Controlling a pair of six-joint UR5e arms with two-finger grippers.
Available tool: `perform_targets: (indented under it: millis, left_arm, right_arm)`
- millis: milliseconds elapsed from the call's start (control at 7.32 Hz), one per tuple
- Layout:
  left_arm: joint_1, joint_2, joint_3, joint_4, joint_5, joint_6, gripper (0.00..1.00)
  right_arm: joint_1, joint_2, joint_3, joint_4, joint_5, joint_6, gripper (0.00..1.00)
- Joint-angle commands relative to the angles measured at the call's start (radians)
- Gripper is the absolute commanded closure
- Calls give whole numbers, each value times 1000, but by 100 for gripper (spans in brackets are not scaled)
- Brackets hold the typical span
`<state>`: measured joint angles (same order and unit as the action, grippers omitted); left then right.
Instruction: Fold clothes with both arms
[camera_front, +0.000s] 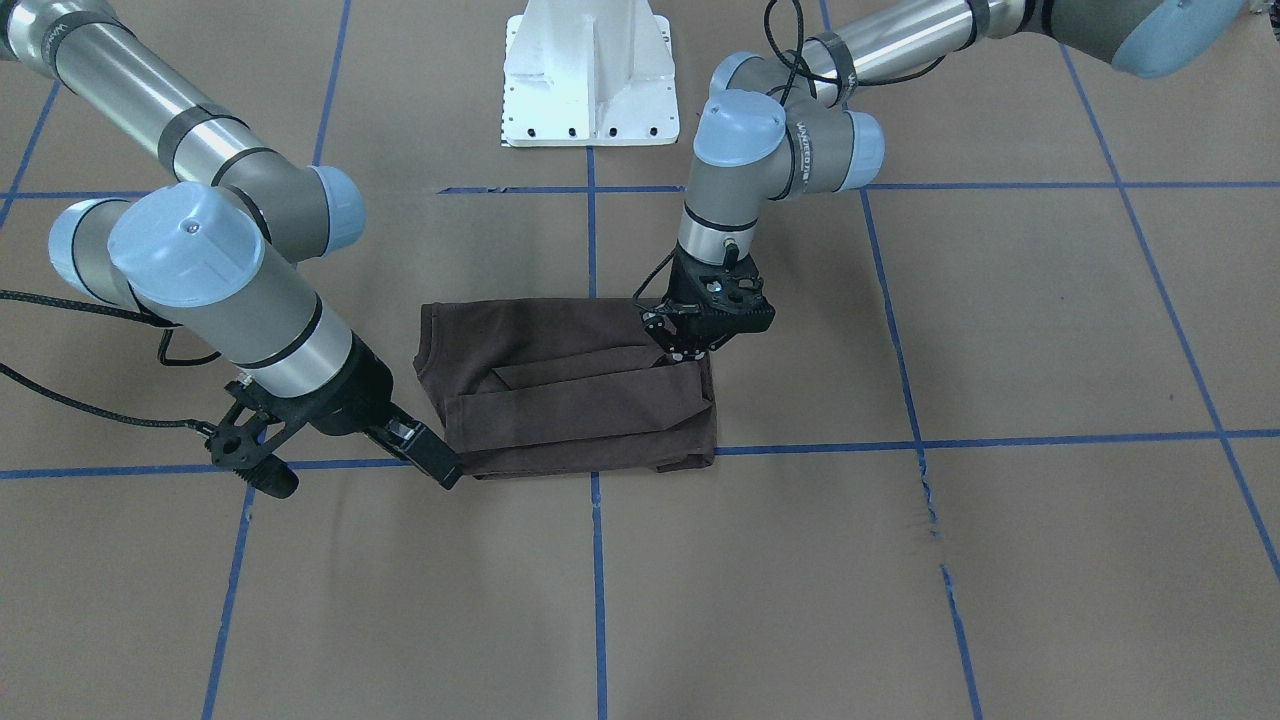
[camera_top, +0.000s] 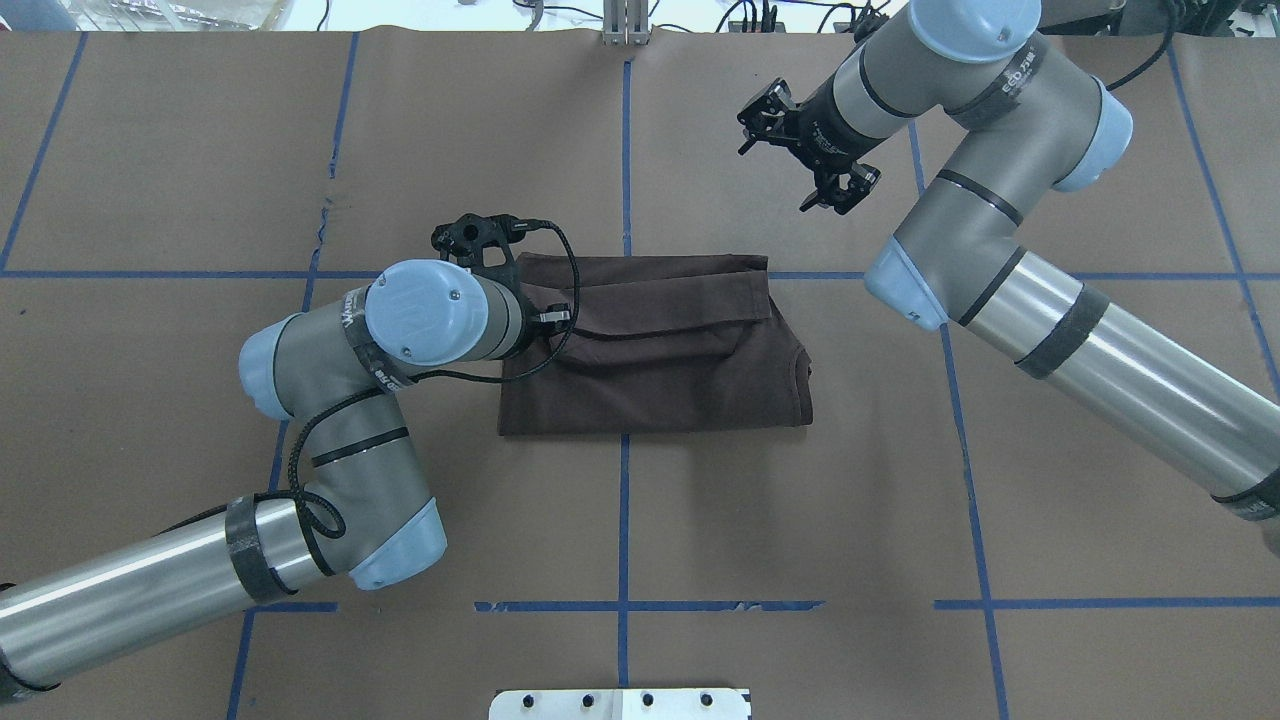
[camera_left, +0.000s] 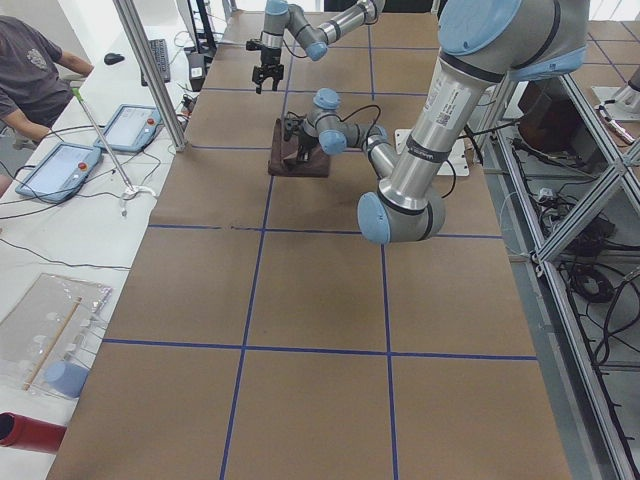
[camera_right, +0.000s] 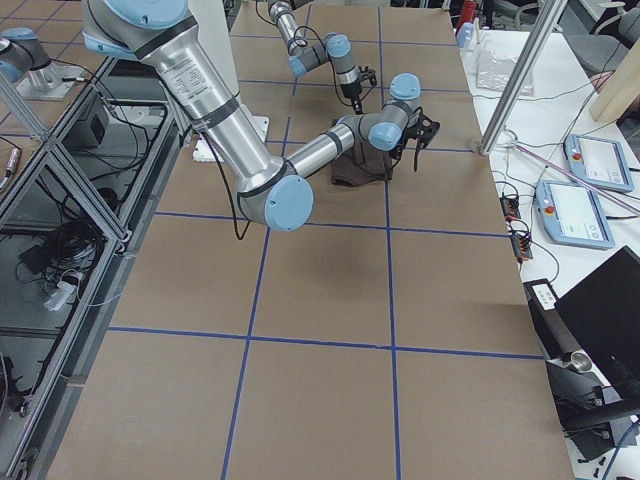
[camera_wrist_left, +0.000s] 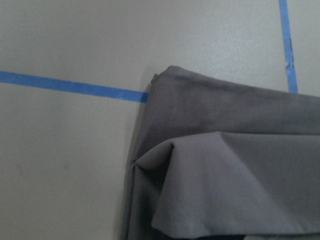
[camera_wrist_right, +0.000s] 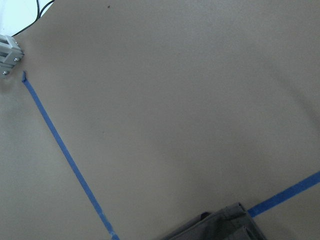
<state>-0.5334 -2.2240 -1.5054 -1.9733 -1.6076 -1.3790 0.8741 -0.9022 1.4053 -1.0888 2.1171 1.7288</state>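
- the table (camera_top: 800, 520) was covered in brown paper and was marked into big squares by blue tape lines (camera_top: 623, 520).
- the right arm (camera_top: 1100, 360) was stretched in from its side, and its wrist was lifted over the far part of the table.
- the left arm (camera_top: 330, 430) was bent, and its wrist was pointed down at the shirt's end on that arm's side.
- the t-shirt (camera_top: 660, 350) was laid flat in the middle of the table, folded into a dark brown block, with a flap folded over on top.
- a white base (camera_front: 590, 80) was seen at the robot's edge of the table, apart from the shirt.
- the right gripper (camera_front: 365, 480) was held up in the air with its fingers spread wide apart, and nothing was held in it.
- the left gripper (camera_front: 688, 350) was lowered onto the shirt's edge. its fingers were together.
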Motion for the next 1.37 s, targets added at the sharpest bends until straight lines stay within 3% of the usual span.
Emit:
perform_targets:
  millis: [0, 137, 273, 547, 683, 820, 1093, 1230]
  left_arm:
    - [-110, -136, 301, -214, -14, 2, 100]
    - [-207, -219, 441, -281, -126, 12, 100]
    - [-288, -241, 470, -282, -190, 90, 100]
    - [-316, -223, 475, -279, -192, 163, 100]
    - [-312, -195, 411, -274, -193, 161, 100]
    - [-306, -99, 273, -272, -243, 161, 100]
    - [-310, 118, -64, -269, -374, 156, 100]
    - [-312, 173, -126, -269, -377, 156, 100]
  right_arm:
    - [0, -17, 17, 0, 0, 2, 0]
    - [0, -35, 42, 0, 0, 2, 0]
    - [0, -50, 78, -14, 0, 2, 0]
    - [0, -47, 103, -63, 1, 2, 0]
    - [-1, -49, 107, -63, -3, 2, 0]
    - [-13, -49, 119, -65, -6, 8, 0]
    - [-184, -26, 133, -91, -189, 38, 2]
    - [-254, -6, 130, -104, -256, 43, 24]
